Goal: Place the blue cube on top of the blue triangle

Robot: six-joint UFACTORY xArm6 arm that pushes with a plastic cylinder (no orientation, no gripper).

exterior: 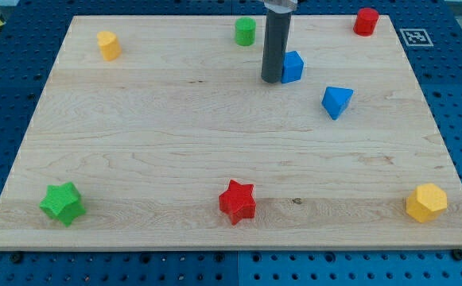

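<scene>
While my tip (270,79) rests on the wooden board (175,119) near the middle of its top edge, it stands just to the view's left of the blue cube (293,67) — touching it or very nearly so; the rod hides the seam. No jaws exist on this arm, only the straight dark rod, so nothing is clamped or held. The blue triangle (336,101) lies near the cube, toward the view's lower right of it, the two apart with bare wood between them.

Along the top edge sit a green cylinder (245,31) just to the left of the rod, a red cylinder (366,21) in the top right corner, and a yellow block (108,45) toward the top left corner. Along the bottom edge are a green star (62,203) in the bottom left corner, a red star (237,201) near the middle, and a yellow block — hexagonal (426,202) — in the bottom right corner.
</scene>
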